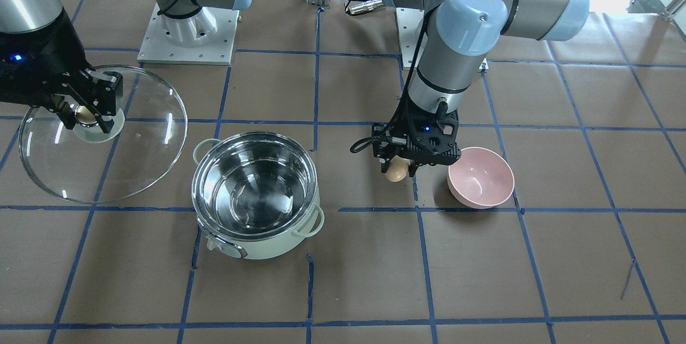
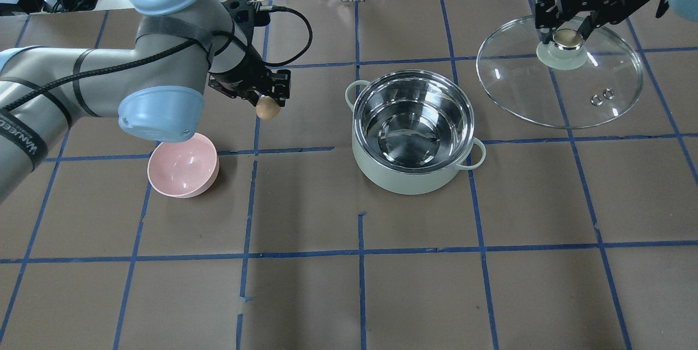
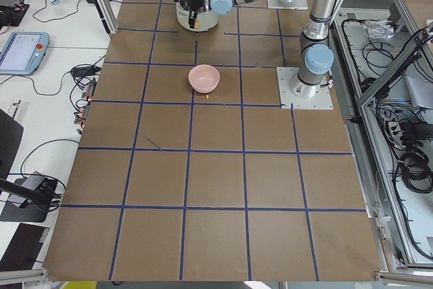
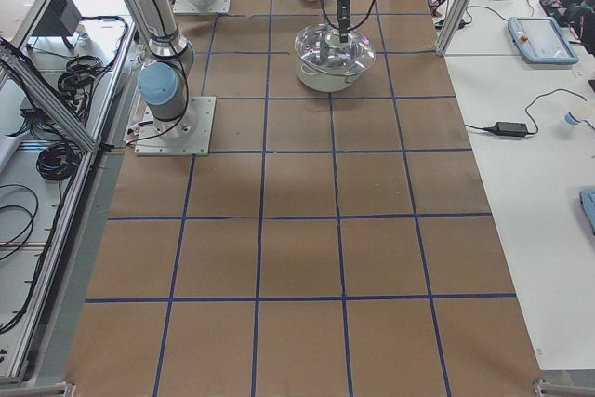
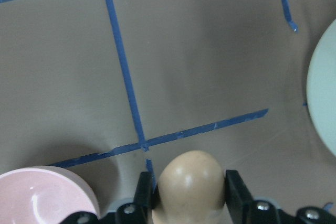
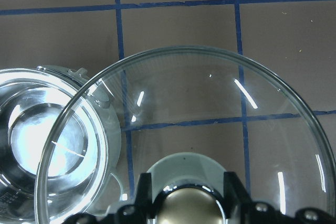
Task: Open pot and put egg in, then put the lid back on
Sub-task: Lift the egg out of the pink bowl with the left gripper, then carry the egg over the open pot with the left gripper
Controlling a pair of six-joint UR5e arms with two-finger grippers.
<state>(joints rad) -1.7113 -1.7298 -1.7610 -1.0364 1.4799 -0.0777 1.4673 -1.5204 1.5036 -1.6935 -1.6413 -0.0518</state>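
Egg in left hand

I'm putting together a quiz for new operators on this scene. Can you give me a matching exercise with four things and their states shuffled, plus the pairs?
Things:
1. egg
2. lid
3. pot
4. bowl

States:
A. pink, empty, on the table
B. mint green, uncovered, nothing inside
C. held by its knob in the right gripper
D. clamped in the left gripper, above the table

Pairs: 1-D, 2-C, 3-B, 4-A
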